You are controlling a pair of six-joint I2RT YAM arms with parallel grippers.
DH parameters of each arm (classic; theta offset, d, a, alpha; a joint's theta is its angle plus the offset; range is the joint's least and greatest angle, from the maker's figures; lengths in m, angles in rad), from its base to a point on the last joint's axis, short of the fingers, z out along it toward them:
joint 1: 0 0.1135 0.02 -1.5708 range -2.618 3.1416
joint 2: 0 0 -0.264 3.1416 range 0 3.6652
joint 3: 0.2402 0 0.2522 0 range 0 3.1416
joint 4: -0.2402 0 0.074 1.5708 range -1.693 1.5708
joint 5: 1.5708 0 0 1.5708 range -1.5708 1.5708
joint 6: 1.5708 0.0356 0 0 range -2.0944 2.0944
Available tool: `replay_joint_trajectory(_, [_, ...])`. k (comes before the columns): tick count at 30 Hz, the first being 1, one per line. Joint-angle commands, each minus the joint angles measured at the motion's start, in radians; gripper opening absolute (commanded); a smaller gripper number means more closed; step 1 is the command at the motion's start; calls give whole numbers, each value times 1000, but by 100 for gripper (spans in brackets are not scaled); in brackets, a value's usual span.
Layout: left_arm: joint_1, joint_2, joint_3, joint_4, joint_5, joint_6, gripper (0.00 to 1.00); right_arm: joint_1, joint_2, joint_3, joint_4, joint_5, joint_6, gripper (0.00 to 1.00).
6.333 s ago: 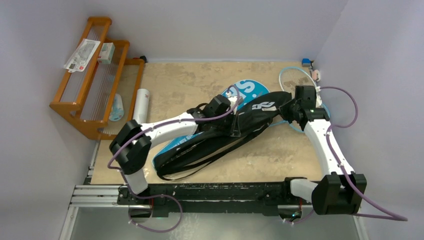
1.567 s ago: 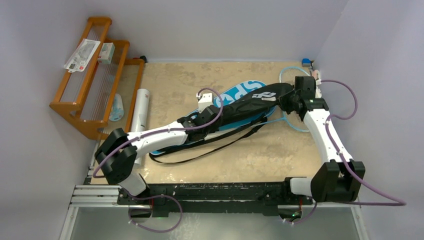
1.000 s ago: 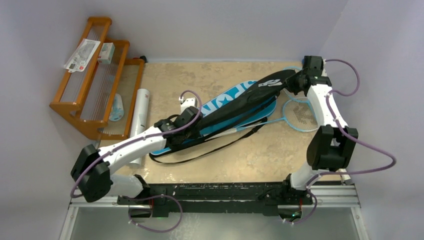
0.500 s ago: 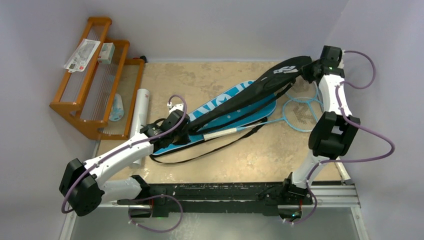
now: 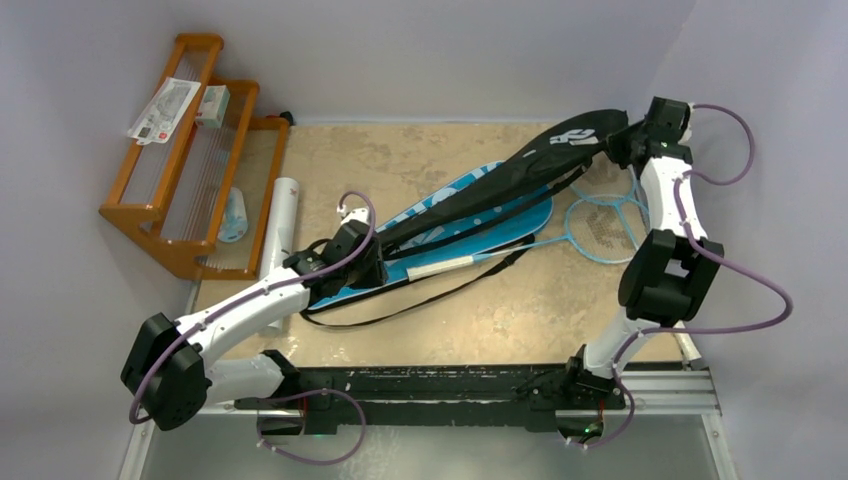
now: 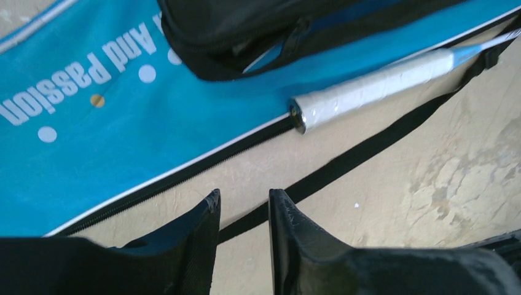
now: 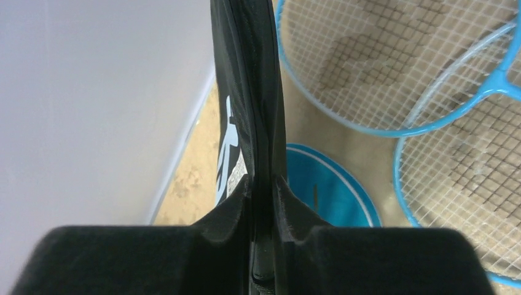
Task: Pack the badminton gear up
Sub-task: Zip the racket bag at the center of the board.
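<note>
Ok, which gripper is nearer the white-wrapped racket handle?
Left. The left gripper hangs open just short of the white-wrapped racket handle; the right gripper is far off, clamped on the black cover.

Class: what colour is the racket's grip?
The grip is white; left wrist view shows it best.

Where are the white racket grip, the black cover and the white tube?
white racket grip (image 6: 375,85): left wrist view, middle of the wrap.
black cover (image 5: 550,152): top view, wide end.
white tube (image 5: 281,215): top view, upper part.
</note>
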Motion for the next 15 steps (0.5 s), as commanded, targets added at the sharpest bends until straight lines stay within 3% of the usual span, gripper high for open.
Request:
replay_joint_trajectory(1, [9,0,9,142,-69,37,37,2,-85,-1,129,-120,-32,24])
replay_joint_trajectory(4, [17,21,49,160,-62,56,41,9,-98,-2,80,-108,-74,63])
replay_joint_trajectory(6, [33,44,77,156,-48,67,41,22,-123,-30,59,-98,-86,80])
replay_joint_trajectory(11, [117,97,85,172,62,59,38,56,-193,-102,10,-67,-80,84])
replay_joint_trajectory(15, [151,92,40,230,95,16,31,191,-243,-176,10,-46,-87,80])
